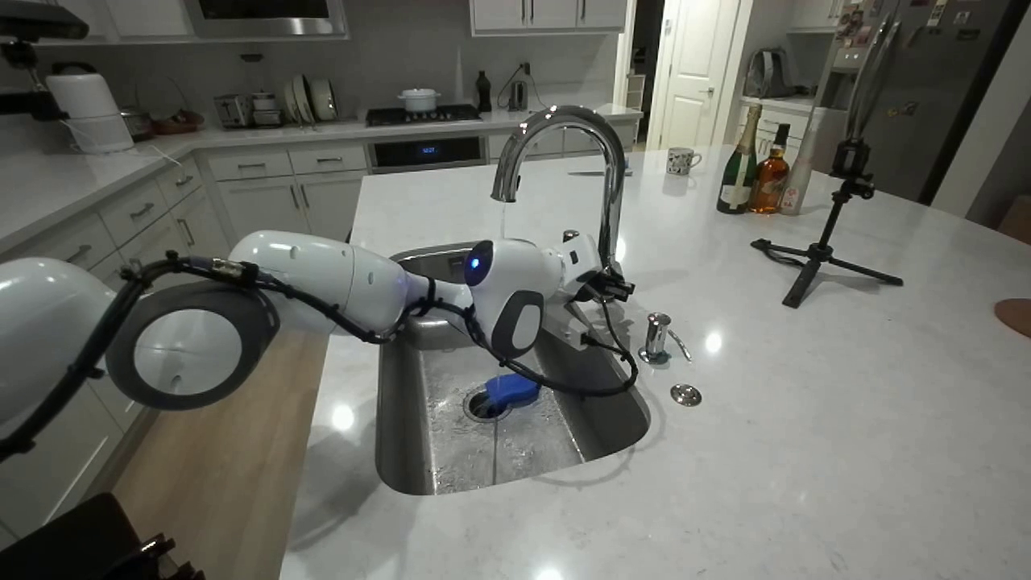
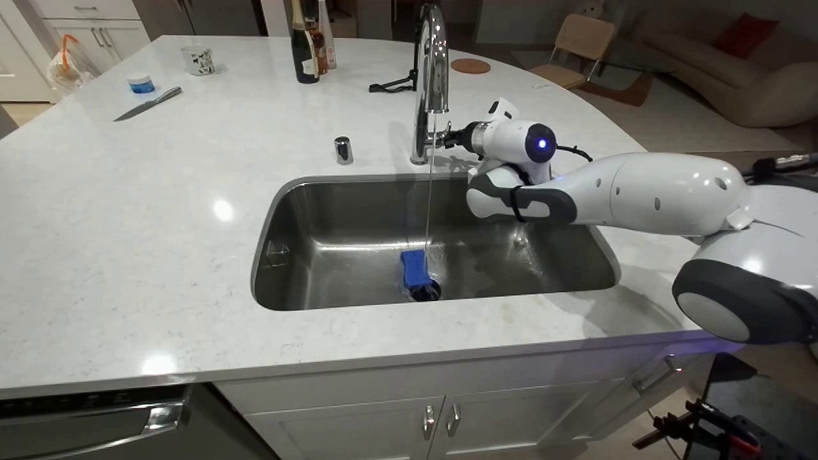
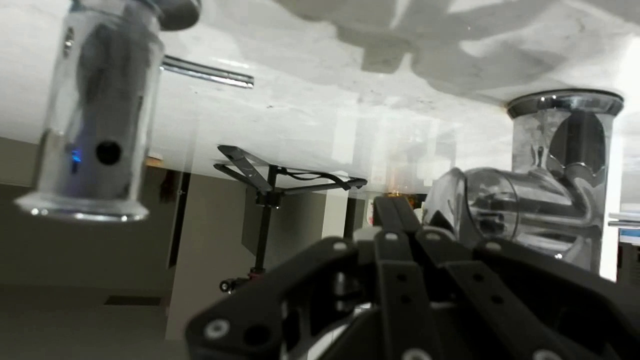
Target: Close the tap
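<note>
Pale worktop (image 2: 160, 243) surrounds steel sink (image 2: 358, 217); in exterior view tap (image 2: 437, 83) stands beyond far rim, water (image 2: 429, 204) falling by blue sponge (image 2: 415, 268). Arm (image 2: 664, 191) reaches from right, pincer (image 3: 397, 202) clenched, close beside tap's handle (image 3: 491, 195).

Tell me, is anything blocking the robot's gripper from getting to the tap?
Nothing that I can see. In the wrist view, the gripper is right beside the tap. The short chrome fitting stands off on the gripper's other side, not between them. Whether gripper and tap touch, I can't tell.
</note>
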`<action>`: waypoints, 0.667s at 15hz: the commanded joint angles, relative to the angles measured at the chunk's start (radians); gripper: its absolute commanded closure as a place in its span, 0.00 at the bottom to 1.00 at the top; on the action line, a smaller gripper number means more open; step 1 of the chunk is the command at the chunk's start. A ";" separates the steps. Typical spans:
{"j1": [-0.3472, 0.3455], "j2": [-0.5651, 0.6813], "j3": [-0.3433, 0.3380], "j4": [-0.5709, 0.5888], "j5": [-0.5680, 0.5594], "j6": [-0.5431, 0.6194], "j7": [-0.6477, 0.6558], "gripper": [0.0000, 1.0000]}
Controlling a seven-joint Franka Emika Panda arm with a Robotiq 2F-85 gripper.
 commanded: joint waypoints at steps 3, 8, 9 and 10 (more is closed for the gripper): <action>-0.017 -0.081 0.099 -0.037 -0.054 0.033 -0.055 1.00; -0.039 -0.114 0.143 -0.049 -0.087 0.037 -0.061 1.00; -0.036 -0.122 0.136 -0.056 -0.086 0.027 -0.054 1.00; -0.020 -0.139 0.099 -0.079 -0.067 -0.014 -0.037 1.00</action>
